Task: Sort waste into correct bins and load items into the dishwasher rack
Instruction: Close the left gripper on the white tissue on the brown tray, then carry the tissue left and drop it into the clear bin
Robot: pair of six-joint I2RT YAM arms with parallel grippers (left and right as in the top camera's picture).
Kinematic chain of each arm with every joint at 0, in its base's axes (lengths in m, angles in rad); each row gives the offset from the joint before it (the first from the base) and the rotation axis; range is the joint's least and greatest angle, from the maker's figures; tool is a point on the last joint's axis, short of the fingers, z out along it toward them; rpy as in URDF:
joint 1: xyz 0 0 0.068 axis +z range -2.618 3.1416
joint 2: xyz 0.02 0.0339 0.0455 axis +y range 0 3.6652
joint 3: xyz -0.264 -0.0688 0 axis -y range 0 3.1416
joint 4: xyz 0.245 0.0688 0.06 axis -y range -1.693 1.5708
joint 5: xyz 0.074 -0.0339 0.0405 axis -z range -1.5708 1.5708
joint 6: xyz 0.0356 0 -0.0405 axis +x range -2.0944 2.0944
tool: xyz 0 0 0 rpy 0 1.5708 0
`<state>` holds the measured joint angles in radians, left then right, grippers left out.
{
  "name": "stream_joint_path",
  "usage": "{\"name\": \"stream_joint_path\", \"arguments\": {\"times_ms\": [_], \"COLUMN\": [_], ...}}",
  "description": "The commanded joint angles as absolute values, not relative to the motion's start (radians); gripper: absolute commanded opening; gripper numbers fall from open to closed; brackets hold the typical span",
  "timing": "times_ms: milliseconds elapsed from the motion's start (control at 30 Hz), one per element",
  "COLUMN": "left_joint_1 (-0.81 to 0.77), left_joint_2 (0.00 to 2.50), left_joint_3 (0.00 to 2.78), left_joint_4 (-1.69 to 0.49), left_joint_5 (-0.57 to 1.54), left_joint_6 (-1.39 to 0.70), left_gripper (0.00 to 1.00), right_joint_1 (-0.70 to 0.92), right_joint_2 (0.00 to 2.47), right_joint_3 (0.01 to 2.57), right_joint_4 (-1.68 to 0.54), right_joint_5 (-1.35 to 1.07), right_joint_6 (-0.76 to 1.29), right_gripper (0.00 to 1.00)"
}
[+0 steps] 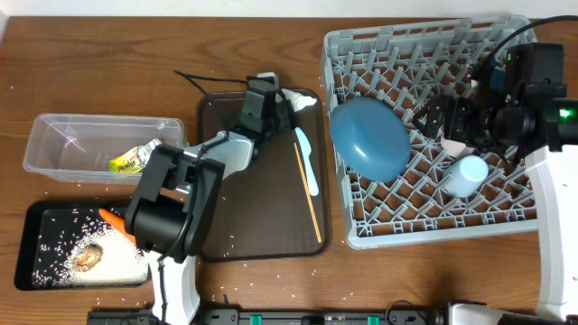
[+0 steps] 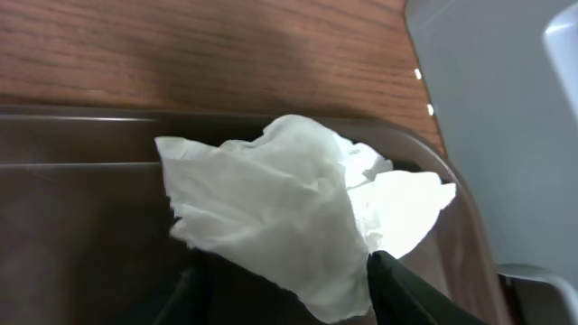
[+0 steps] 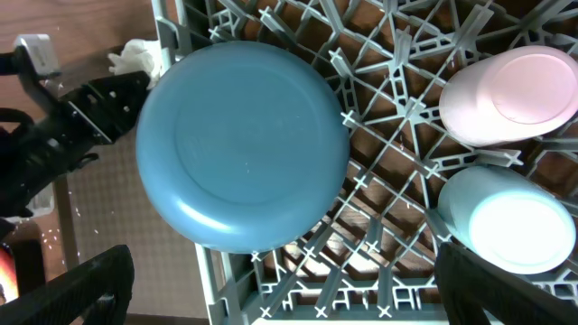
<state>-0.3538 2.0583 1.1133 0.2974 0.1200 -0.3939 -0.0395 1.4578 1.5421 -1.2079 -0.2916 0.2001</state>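
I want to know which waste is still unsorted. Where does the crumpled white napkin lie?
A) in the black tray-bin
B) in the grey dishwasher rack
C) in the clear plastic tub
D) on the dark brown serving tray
D: the crumpled white napkin rests in a corner of the dark brown serving tray, in neither bin and not in the rack.

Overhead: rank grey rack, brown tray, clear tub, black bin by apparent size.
1. grey rack
2. brown tray
3. clear tub and black bin: look alike, bin partly hidden, so unranked
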Motion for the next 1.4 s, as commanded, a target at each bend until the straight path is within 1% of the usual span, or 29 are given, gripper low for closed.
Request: {"name": "stream_joint_path", "arguments": {"times_ms": [0,100,133,167,300,400,467,567,667,800,967,1167,1267,1367], "left_joint_1": [-0.351,-0.351,-0.351,-0.351,-0.35,-0.35,-0.348,-0.342,-0.329,-0.303,-0.258,-0.138,-0.044,0.058], "left_joint_2": [2.088,2.107,2.111,2.111,2.111,2.111,2.11,2.092,2.03,1.868,1.695,1.475,1.376,1.316], "left_joint_3": [1.111,1.111,1.111,1.111,1.111,1.111,1.111,1.111,1.111,1.111,1.111,1.111,1.111,1.111], "left_joint_4": [0.326,0.362,0.368,0.369,0.369,0.369,0.369,0.345,0.27,0.077,-0.163,-0.44,-0.558,-0.633], "left_joint_5": [0.1,0.1,0.1,0.1,0.088,0.085,0.086,0.086,0.086,0.084,0.023,-0.067,-0.137,-0.145], "left_joint_6": [-0.402,-0.402,-0.402,-0.402,-0.402,-0.402,-0.402,-0.401,-0.397,-0.334,-0.33,-0.323,-0.323,-0.324], "left_gripper": [0.56,0.56,0.53,0.45,0.23,0.11,0.06,0.07,0.06,0.06,0.06,0.06,0.06,0.06], "right_joint_1": [-0.025,-0.025,-0.025,-0.025,-0.025,-0.025,-0.025,-0.025,-0.025,-0.025,-0.025,-0.025,-0.025,-0.025], "right_joint_2": [1.46,1.46,1.46,1.46,1.46,1.46,1.46,1.46,1.46,1.46,1.46,1.46,1.46,1.46], "right_joint_3": [1.54,1.54,1.54,1.54,1.54,1.54,1.54,1.54,1.54,1.54,1.54,1.54,1.54,1.54], "right_joint_4": [-1.209,-1.209,-1.209,-1.209,-1.209,-1.209,-1.212,-1.217,-1.222,-1.219,-1.22,-1.22,-1.219,-1.219], "right_joint_5": [-0.288,-0.289,-0.289,-0.289,-0.289,-0.289,-0.289,-0.289,-0.288,-0.288,-0.289,-0.289,-0.289,-0.289], "right_joint_6": [0.186,0.195,0.198,0.198,0.205,0.205,0.205,0.205,0.205,0.205,0.205,0.205,0.209,0.209], "right_gripper": [0.99,0.99,0.99,0.99,0.99,0.99,0.99,0.99,0.99,0.99,0.99,0.99,0.99,0.99]}}
